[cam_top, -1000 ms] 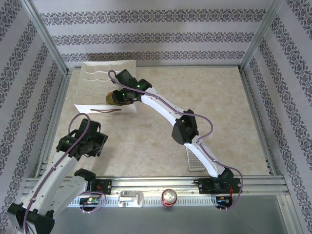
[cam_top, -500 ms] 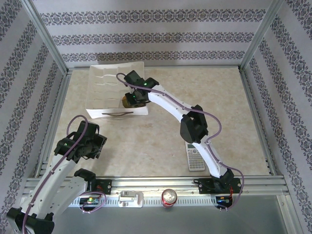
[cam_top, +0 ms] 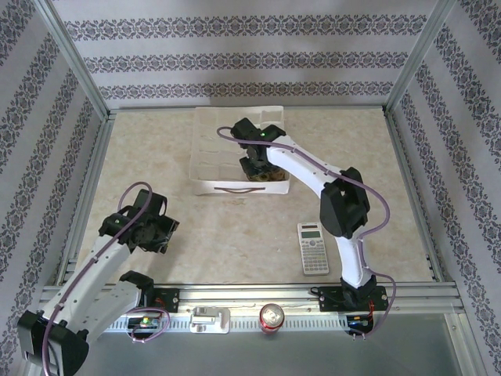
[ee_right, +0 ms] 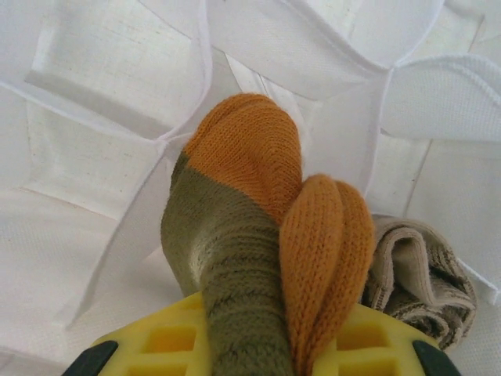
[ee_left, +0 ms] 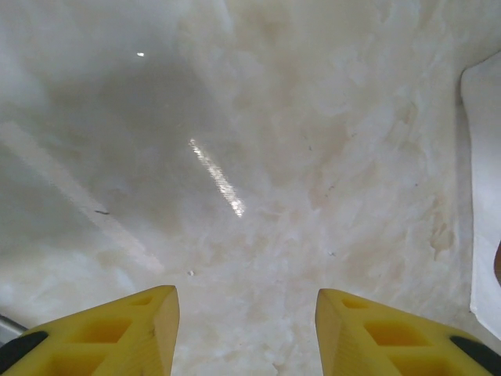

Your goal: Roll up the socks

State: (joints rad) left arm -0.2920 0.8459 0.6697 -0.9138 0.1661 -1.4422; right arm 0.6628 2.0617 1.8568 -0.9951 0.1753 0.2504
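Bright, even overhead light; soft shadows, one glare streak.
Top view: flat diffuse light, faint soft-edged shadows, all sharp. Left wrist view: thin white specular streak on the glossy beige marbled tabletop (ee_left: 313, 157), broad grey shadow upper left, surface texture soft. Right wrist view: white fabric divider tray (ee_right: 78, 133) near blown out, olive-green knit sock with orange toe (ee_right: 227, 258) crisp, stitches readable.

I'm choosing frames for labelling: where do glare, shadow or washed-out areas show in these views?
Left wrist: a bright glare streak on the tabletop, with a grey shadow patch left of it. Right wrist: the olive-and-orange sock is sharp, the white organizer nearly washed out. Top external: evenly lit, no obvious blur.
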